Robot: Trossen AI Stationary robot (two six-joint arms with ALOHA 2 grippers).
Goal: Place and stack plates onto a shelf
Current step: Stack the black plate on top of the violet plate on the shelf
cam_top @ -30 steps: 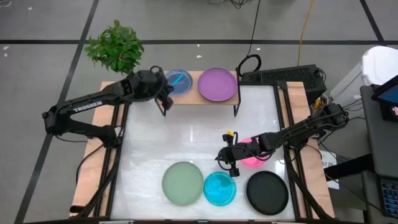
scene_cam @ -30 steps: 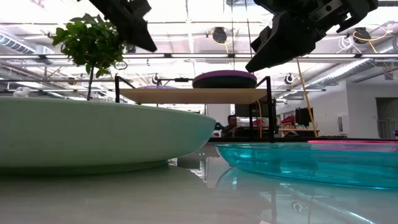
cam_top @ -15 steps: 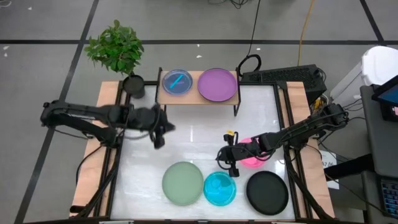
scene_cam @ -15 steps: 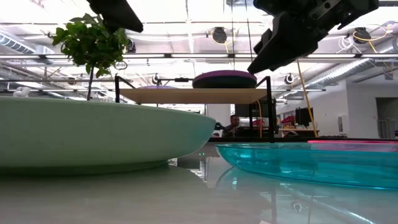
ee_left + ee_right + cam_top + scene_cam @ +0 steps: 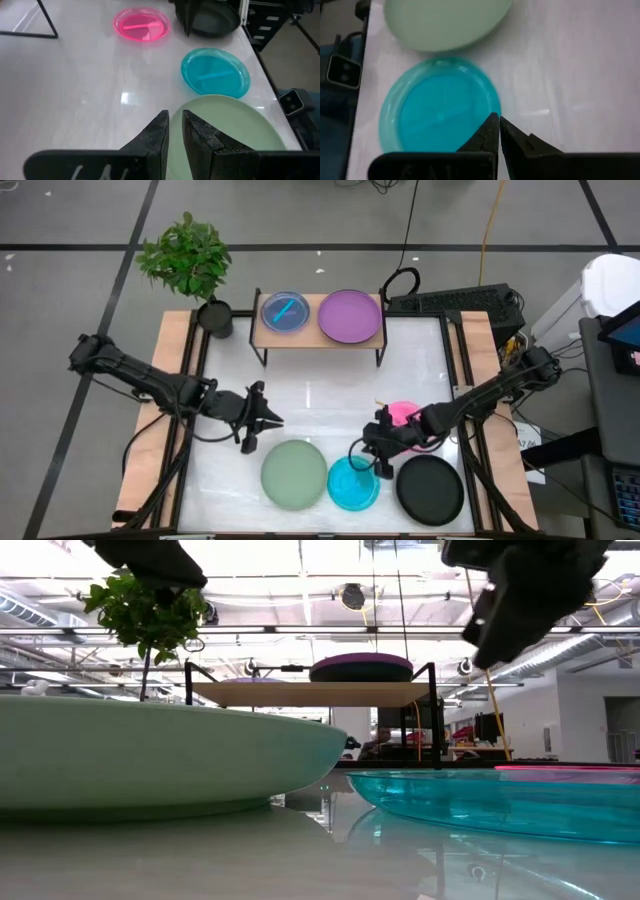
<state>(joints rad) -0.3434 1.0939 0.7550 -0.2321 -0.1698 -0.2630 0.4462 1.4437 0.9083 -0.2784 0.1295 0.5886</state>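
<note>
The shelf (image 5: pixel 313 332) stands at the table's far edge and carries a translucent bluish plate (image 5: pixel 285 311) and the purple plate (image 5: pixel 349 315). Along the near edge lie the sage green plate (image 5: pixel 294 474), a cyan plate (image 5: pixel 350 486) and a black plate (image 5: pixel 430 488). A pink plate (image 5: pixel 405 413) lies farther back, partly under the right arm. My left gripper (image 5: pixel 175 117) is slightly open and hovers by the green plate's (image 5: pixel 225 130) far-left rim. My right gripper (image 5: pixel 497 119) is shut above the cyan plate's (image 5: pixel 437 107) far-right rim. The low view shows both grippers well above the table.
A potted plant (image 5: pixel 188 255) stands off the table's far-left corner, its dark pot (image 5: pixel 214 318) beside the shelf's left end. A keyboard (image 5: pixel 455 302) lies behind the far-right corner. White tabletop (image 5: pixel 310 395) shows between the shelf and the near row of plates.
My left gripper has swung from the shelf's left end toward the near edge, ending beside the green plate; the bluish plate stays on the shelf. My right gripper has moved from beside the pink plate toward the near edge, over the cyan plate, uncovering more of the pink plate.
</note>
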